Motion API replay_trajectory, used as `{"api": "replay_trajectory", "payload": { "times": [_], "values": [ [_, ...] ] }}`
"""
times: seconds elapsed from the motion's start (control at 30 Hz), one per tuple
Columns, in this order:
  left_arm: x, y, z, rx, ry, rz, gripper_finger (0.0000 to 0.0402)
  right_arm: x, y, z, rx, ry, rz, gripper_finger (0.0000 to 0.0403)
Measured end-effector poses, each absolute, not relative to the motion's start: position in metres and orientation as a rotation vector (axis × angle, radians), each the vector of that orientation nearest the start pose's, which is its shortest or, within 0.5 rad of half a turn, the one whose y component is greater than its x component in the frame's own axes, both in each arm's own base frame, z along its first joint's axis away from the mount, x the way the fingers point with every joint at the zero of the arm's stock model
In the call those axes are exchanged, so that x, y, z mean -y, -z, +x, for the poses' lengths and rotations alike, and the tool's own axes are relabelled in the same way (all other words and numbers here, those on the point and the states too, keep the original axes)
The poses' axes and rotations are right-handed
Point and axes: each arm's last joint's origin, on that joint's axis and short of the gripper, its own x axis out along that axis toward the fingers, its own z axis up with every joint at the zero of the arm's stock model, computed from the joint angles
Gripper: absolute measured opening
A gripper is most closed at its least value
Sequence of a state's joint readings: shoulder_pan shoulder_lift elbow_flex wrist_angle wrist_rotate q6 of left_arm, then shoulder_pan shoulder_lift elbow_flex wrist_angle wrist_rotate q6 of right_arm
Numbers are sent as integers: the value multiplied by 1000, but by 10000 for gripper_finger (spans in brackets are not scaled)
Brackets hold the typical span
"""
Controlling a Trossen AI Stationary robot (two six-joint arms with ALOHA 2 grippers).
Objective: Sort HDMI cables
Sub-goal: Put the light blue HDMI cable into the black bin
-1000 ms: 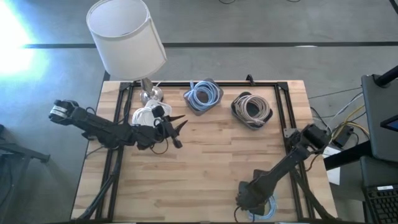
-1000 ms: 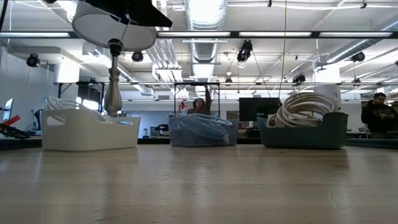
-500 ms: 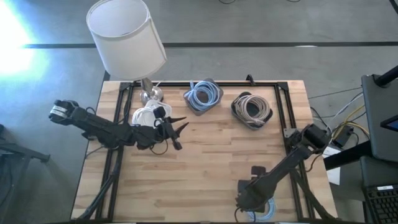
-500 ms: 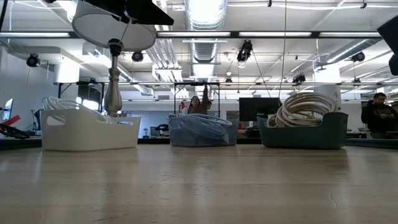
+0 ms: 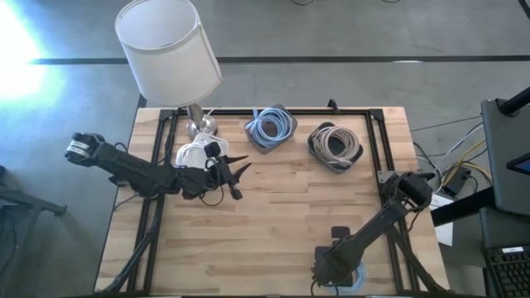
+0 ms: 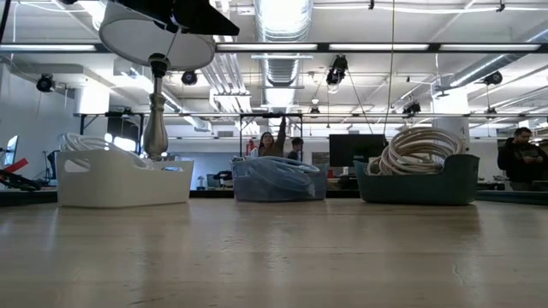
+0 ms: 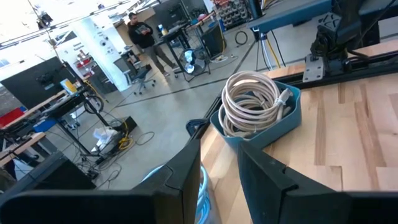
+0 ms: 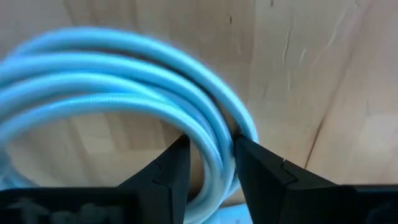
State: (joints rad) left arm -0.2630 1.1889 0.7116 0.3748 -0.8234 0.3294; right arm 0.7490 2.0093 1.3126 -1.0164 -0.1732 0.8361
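While the left arm is lying stretched across the wooden tabletop (image 5: 281, 207) from its left edge, the left gripper (image 5: 238, 172) is hovering just beside the white bin of white coiled cables (image 5: 193, 153) near the far edge, its 2 fingers standing apart and holding nothing. The right arm is folding down from the right edge to the near edge, where the right gripper (image 8: 210, 163) is pointing straight down on a light blue coiled cable (image 8: 124, 74); its 2 dark fingers (image 8: 165, 171) are sitting on either side of the coil's strands, but whether they are pinching them I cannot tell. From above, the arm is hiding most of that coil, which is lying close to the near edge. Along the far edge, a grey-blue bin of light blue coils (image 5: 270, 126) and a teal bin of beige coils (image 5: 335, 146) are standing.
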Motion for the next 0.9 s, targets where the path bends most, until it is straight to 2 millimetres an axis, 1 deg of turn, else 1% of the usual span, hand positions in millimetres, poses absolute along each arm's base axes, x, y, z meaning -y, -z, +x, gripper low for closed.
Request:
{"api": "replay_trajectory", "payload": {
  "times": [0.17,0.23,0.37,0.47,0.53,0.67,0.8,0.9],
  "values": [
    [45,-280,251,-182,-540,375,110,-240,-124,250,-1821,79,76,118],
    [45,-280,251,-183,-540,376,110,-240,-124,250,-1823,62,68,108],
    [45,-280,250,-188,-540,379,110,-239,-134,253,-1803,26,77,69],
    [45,-280,250,-188,-539,379,110,-234,-143,257,-1776,11,92,33],
    [45,-279,250,-188,-540,372,110,-226,-154,261,-1755,19,116,18],
    [45,-279,250,-189,-540,356,110,-208,-173,269,-1652,75,118,18],
    [45,-278,250,-196,-539,354,110,-185,-196,281,-1469,165,39,19],
    [45,-277,250,-201,-538,357,110,-162,-210,292,-1290,319,-84,19]
  ]
}}
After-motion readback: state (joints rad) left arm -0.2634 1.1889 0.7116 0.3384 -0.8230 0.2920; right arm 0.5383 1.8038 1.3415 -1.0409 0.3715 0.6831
